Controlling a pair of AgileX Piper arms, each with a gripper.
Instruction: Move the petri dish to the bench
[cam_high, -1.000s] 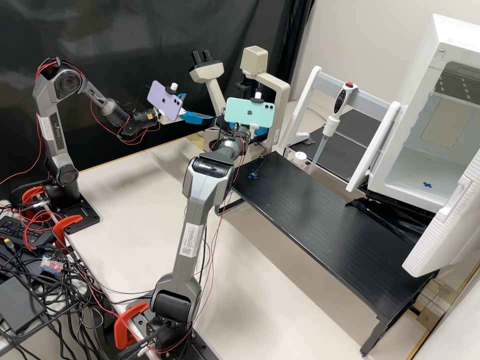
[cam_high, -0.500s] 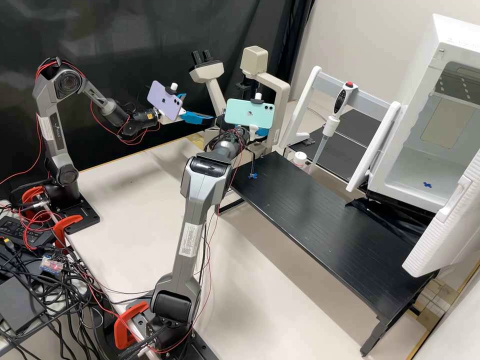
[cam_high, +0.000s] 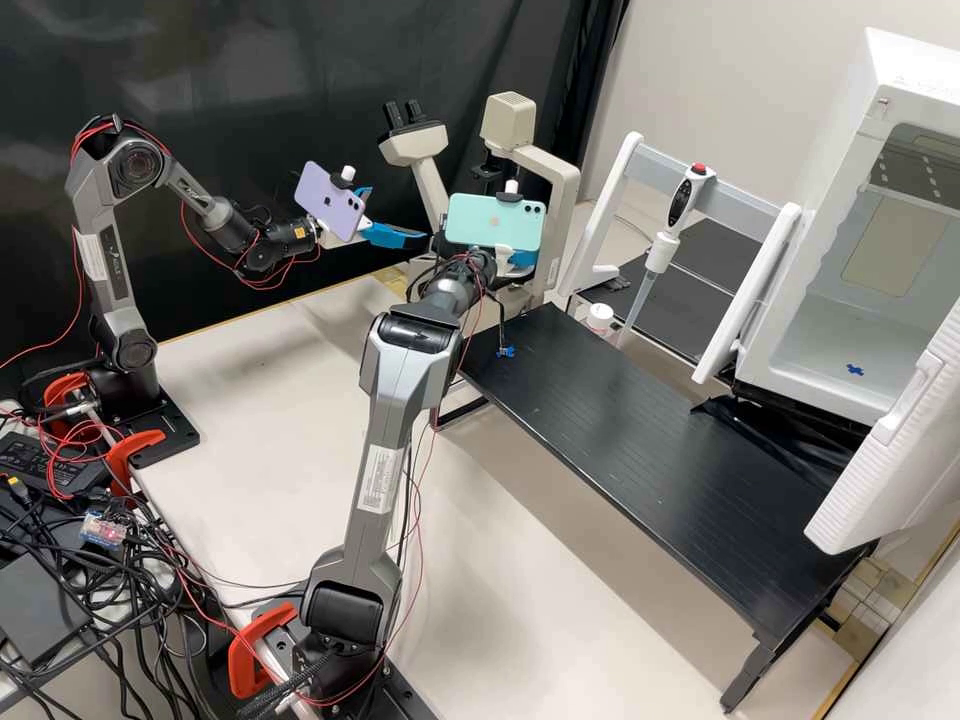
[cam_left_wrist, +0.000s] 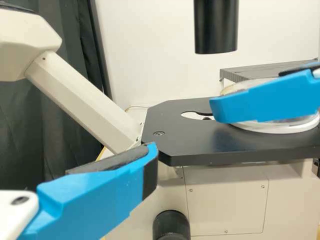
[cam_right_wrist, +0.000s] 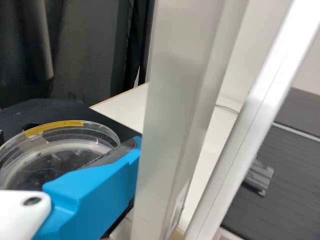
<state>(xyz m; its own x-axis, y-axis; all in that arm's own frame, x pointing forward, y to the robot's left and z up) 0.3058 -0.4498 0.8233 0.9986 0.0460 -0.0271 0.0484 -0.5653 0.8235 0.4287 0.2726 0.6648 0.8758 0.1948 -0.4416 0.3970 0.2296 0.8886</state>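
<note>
Petri dish (cam_right_wrist: 59, 159), one: at microscope stage (cam_left_wrist: 195, 145), beside right hand (cam_right_wrist: 117, 162), whose grip cannot be told. Left hand (cam_high: 398, 218): open, apart from dish. Risks: off-centre hold, causing tilt; close pillar (cam_right_wrist: 175, 100), causing a knock during lift
</note>
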